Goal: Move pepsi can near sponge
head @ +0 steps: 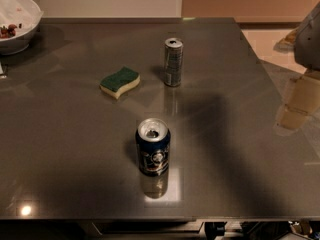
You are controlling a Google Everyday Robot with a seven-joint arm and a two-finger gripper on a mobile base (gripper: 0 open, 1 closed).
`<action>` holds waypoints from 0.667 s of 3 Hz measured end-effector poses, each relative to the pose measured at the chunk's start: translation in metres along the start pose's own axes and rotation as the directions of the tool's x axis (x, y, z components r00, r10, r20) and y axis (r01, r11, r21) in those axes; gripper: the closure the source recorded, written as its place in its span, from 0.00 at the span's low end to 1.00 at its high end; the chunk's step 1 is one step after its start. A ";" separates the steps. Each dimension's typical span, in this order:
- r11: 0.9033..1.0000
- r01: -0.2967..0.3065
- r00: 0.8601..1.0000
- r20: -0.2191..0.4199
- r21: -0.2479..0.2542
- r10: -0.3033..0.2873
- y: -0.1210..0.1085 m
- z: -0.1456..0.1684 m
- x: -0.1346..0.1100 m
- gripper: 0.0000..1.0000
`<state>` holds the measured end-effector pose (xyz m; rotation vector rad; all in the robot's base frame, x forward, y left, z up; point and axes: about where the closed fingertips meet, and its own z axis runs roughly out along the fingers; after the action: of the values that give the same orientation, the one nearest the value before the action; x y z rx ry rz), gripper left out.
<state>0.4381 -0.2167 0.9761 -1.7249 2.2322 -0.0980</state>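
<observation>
- Camera view: the pepsi can [153, 146] stands upright at the front middle of the dark table [60, 149], silver top up and round logo facing the camera.
- The sponge [120, 82] lies farther back and a little to the left, green side up, well apart from the pepsi can.
- A slim silver can [173, 62] stands upright just right of the sponge, not touching it.
- The gripper [310, 36] pokes in at the far right edge, cut off by the frame. The pepsi can sits well away from it, down to the left. The gripper is spread open.
- A white bowl [15, 29] sits at the back-left corner.
</observation>
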 end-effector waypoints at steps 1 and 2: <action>1.000 0.000 1.000 0.000 0.000 0.000 0.000 0.000 0.000 0.00; 1.000 0.012 0.997 0.072 -0.020 -0.010 0.006 0.004 -0.014 0.00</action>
<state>0.4367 -0.2010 0.9735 -1.7234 2.1799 -0.0156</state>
